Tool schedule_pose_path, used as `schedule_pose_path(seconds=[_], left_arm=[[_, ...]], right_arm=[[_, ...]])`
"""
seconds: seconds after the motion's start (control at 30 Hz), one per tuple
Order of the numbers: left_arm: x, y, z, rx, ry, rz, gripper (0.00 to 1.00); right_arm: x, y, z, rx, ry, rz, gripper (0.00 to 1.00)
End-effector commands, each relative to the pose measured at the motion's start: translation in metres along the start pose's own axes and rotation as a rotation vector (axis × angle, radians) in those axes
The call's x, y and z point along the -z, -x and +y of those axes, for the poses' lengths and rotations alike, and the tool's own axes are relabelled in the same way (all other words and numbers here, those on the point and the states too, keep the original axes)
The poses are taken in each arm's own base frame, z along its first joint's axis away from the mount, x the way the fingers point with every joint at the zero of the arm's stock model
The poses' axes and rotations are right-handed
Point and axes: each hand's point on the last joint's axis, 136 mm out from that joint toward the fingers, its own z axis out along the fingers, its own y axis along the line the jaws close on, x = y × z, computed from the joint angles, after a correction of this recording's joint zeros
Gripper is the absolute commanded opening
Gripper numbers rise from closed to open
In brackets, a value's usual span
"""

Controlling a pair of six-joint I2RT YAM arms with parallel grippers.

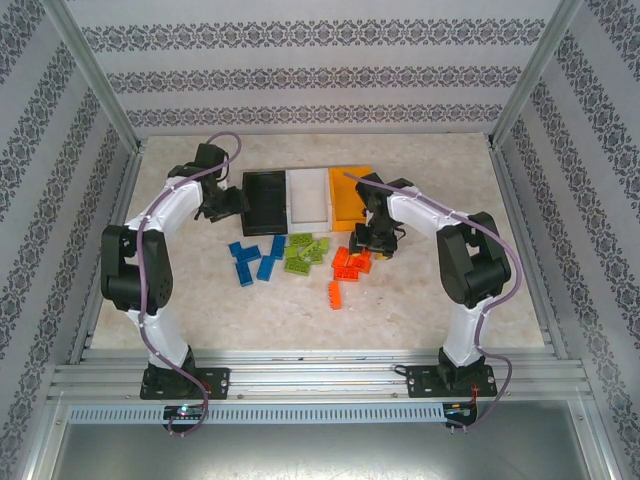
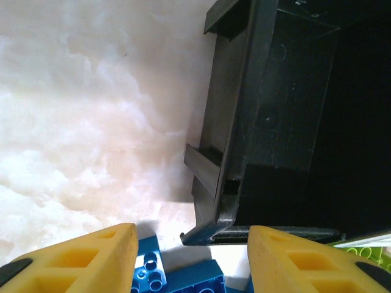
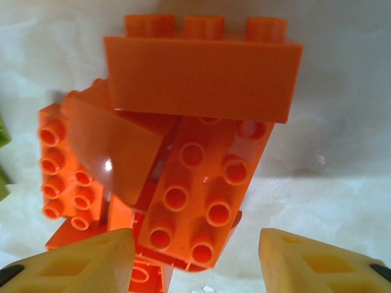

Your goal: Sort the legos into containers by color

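Observation:
The legos lie in three heaps in front of the containers: blue (image 1: pixel 255 260), lime green (image 1: pixel 305 252) and orange (image 1: pixel 350 264), with one orange brick (image 1: pixel 336 293) apart nearer the arms. The black bin (image 1: pixel 267 198), white bin (image 1: pixel 308 195) and orange bin (image 1: pixel 350 192) stand side by side. My left gripper (image 1: pixel 224 205) hangs open and holds nothing at the black bin's near left corner (image 2: pixel 214 229), above blue bricks (image 2: pixel 189 278). My right gripper (image 3: pixel 197 235) is low over the orange heap, open, its jaws either side of a studded orange brick (image 3: pixel 201 195) with a gap on the right.
A lime green brick (image 2: pixel 366 250) shows beside the black bin's front wall. Aluminium frame posts and patterned walls enclose the table (image 1: pixel 180 300). Bare marble lies left of the black bin and right of the orange heap.

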Motion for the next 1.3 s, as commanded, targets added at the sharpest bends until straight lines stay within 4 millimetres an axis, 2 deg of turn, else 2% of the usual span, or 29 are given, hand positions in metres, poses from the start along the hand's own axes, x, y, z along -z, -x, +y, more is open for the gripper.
schedule_pose_path(seconds=[0.0, 0.23, 0.37, 0.67, 0.87, 1.0, 1.13, 1.27], left_arm=[[0.017, -0.001, -0.003, 0.011, -0.025, -0.019, 0.51], [0.02, -0.008, -0.002, 0.009, -0.027, -0.012, 0.52], [0.021, -0.011, 0.0, 0.01, -0.025, -0.011, 0.52], [0.019, -0.012, -0.002, 0.019, -0.038, -0.008, 0.52], [0.016, -0.014, -0.005, 0.03, -0.058, 0.002, 0.52], [0.016, -0.015, -0.007, 0.032, -0.073, 0.007, 0.52], [0.016, -0.02, -0.013, 0.041, -0.114, 0.022, 0.53], [0.014, -0.025, -0.021, 0.063, -0.164, 0.042, 0.53]], right_arm=[[-0.015, -0.003, -0.01, -0.026, -0.052, 0.021, 0.56], [-0.026, 0.004, -0.017, -0.065, -0.067, 0.021, 0.47], [-0.023, 0.005, -0.022, -0.07, -0.069, 0.01, 0.39], [-0.01, -0.005, -0.038, -0.079, -0.081, -0.016, 0.29], [0.009, -0.019, -0.047, -0.076, -0.087, -0.043, 0.26], [0.03, -0.026, -0.046, -0.073, -0.064, -0.079, 0.26], [0.057, -0.02, -0.033, -0.056, -0.004, -0.138, 0.26], [0.084, 0.001, -0.008, -0.026, 0.067, -0.2, 0.26]])
